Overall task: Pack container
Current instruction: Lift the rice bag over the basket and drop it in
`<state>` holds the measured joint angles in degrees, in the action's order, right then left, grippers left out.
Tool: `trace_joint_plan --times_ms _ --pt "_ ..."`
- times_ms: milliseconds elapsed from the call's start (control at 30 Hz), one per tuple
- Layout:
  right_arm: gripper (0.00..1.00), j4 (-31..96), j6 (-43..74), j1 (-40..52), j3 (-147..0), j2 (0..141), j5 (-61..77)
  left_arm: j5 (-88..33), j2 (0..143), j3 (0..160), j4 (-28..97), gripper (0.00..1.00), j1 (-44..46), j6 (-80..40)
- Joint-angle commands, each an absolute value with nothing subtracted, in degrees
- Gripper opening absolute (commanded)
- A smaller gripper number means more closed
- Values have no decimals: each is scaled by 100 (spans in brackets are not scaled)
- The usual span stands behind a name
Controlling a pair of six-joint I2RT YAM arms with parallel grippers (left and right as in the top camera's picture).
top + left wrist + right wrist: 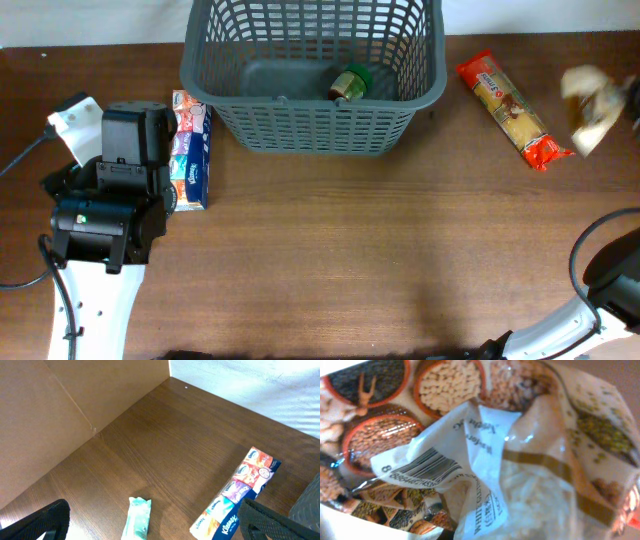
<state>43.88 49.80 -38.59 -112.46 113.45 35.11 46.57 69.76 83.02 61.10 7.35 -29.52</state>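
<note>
Overhead, we are seeing the container (310, 130) sitting at the far middle of the table (350, 260), with a green-lidded jar (349, 83) lying inside it. Our left gripper (157, 527) is hanging with its jaws spread wide near a tissue pack (190, 150) and a small green packet (137, 520), gripping nothing. Our right gripper is clenching a rice bag (590, 105), which is showing blurred at the far right, just beyond a pasta packet (510, 110).

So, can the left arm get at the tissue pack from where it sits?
Probably yes: the left arm hangs right beside the tissue pack, jaws open. A small green packet lies well below the jaws, so it likely needs a shift towards the basket first.
</note>
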Motion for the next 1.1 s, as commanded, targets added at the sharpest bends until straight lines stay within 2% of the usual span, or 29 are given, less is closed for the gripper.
trace_joint_plan --times_ms 0,100,133,333,467,633,800,1067 --pt "4 4364 4272 -3535 -12755 10934 5400 4740 6980 8361 6119 100 707 -2858" --pt "4 4368 3662 -3015 -13670 10934 5784 4740 6980 8361 6119 100 707 -2858" --pt "4 4370 3192 -2543 -14075 10934 5922 4740 6980 8361 6119 100 707 -2858" --pt "4 4471 1789 -805 -14256 10965 5771 4740 6980 8361 6119 100 707 -2858" --pt "4 4803 1131 215 -14191 11122 4862 4740 6980 8361 6119 100 707 -2858" --pt "4 5266 725 1234 -14153 11504 2825 4740 6980 8361 6119 100 707 -2858" --pt "4 5581 447 1811 -14153 12108 1424 4740 6980 8361 6119 100 707 -2858" --pt "4 5522 447 1715 -14153 12890 1122 4740 6980 8361 6119 100 707 -2858"
